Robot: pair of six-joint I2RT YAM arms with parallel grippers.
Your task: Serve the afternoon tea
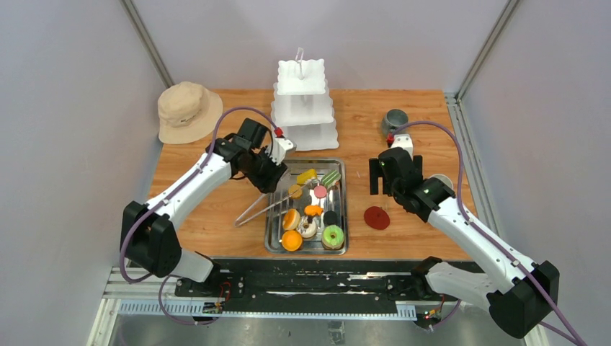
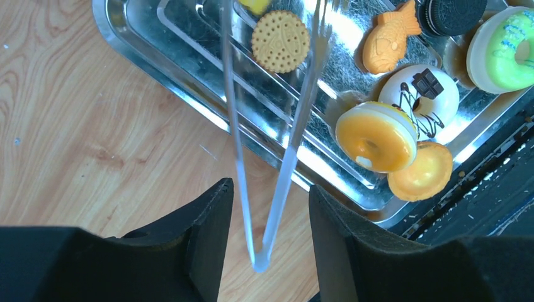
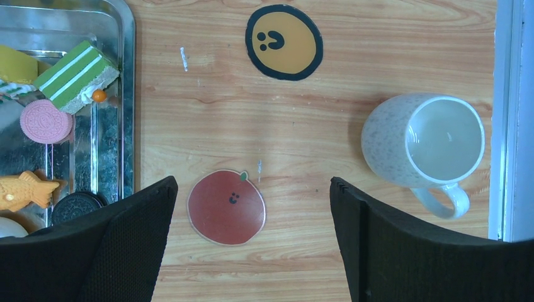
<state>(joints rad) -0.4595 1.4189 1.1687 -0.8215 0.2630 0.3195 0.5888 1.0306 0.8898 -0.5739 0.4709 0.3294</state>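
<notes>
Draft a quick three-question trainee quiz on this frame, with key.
1. True or false: the white mug stands on bare wood, off the yellow smiley coaster.
2. Which claw is lined up over the tongs?
3. Fill in: the green layered cake lies in the steel ___.
Key: 1 true; 2 left claw; 3 tray.

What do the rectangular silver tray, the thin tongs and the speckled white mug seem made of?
Rectangular silver tray: polished steel, given mirror-like glare. Thin tongs: glossy, perhaps clear plastic or polished metal; hard to tell. Speckled white mug: probably glazed ceramic, smooth with fine specks.
</notes>
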